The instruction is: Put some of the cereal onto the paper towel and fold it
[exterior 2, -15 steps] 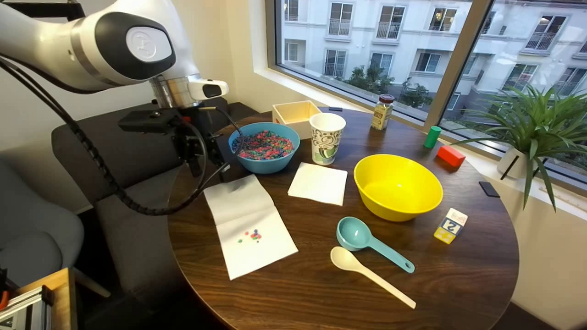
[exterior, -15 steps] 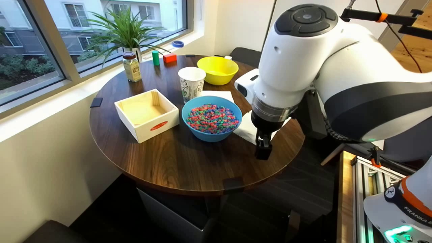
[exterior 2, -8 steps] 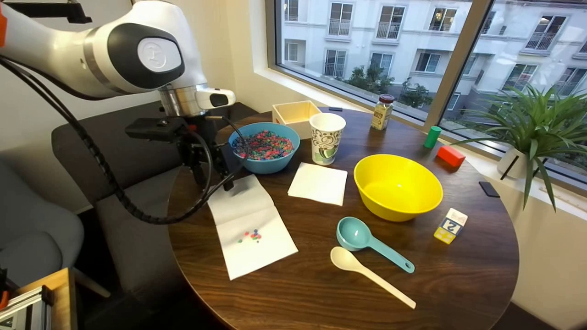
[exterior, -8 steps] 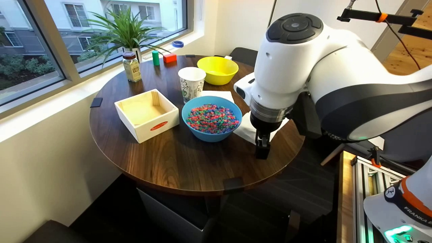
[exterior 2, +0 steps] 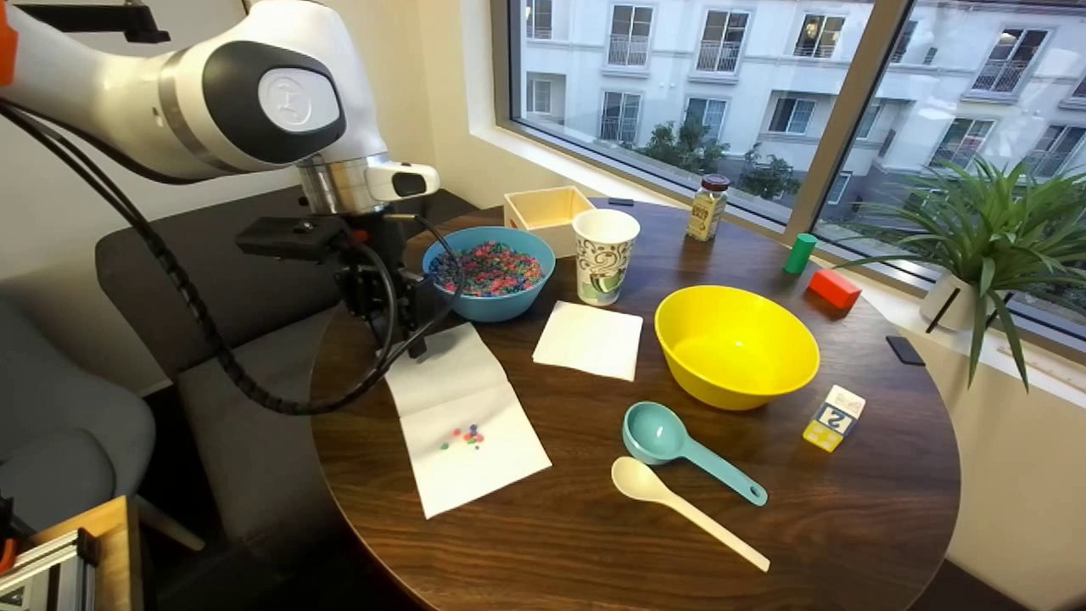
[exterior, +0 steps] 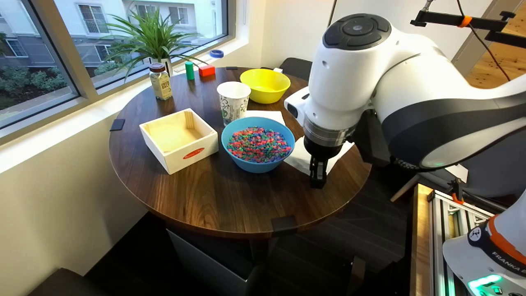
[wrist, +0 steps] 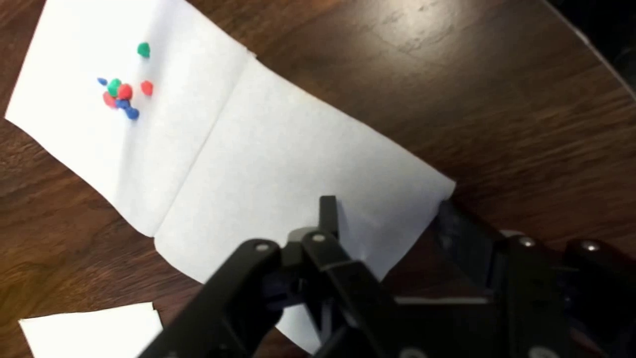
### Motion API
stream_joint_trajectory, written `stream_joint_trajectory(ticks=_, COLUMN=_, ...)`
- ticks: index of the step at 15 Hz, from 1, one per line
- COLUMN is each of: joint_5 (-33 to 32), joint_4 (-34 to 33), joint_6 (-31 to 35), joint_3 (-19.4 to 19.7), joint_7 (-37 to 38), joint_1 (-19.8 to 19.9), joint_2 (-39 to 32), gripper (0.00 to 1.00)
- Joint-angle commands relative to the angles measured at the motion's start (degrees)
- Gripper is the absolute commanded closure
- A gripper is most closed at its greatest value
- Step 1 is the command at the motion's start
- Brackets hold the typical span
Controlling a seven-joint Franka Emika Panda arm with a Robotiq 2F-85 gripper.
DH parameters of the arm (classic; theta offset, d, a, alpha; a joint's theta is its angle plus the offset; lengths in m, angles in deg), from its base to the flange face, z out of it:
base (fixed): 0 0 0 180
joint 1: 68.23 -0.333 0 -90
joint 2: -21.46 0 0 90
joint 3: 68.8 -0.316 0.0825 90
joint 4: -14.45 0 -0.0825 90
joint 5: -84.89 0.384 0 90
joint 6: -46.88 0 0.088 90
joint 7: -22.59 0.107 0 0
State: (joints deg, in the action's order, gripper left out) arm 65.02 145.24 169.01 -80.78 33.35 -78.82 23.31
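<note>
One arm (exterior: 343, 86) bent downward, gripper (wrist: 386, 213) at edge of paper towel (wrist: 248, 154), jaws parted.

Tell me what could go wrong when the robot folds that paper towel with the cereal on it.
The open tool has one finger over the paper towel and one near its corner, so closing might just crumple it. The loose cereal pieces could roll off if the towel jerks. A swing could bump the nearby blue bowl.
</note>
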Motion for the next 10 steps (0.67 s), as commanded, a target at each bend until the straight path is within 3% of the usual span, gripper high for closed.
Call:
stream_joint_trajectory(ticks=1, joint_5=-1.15, joint_4=-0.27, joint_6=-0.40, joint_3=0.46, joint_7=0.15, joint_1=0.21, joint_2=-1.13, gripper=0.77)
stream_joint_trajectory(ticks=4, joint_5=-1.11, joint_4=-0.28, joint_6=-0.56, joint_3=0.58, joint_7=0.09, joint_1=0.22, joint_2=-1.16, gripper=0.99)
stream_joint_trajectory(ticks=10, joint_5=-0.56, joint_4=0.09, joint_6=-0.17, joint_3=1.02, joint_7=-0.56, joint_1=0.39, joint_2=-0.54, gripper=0.99)
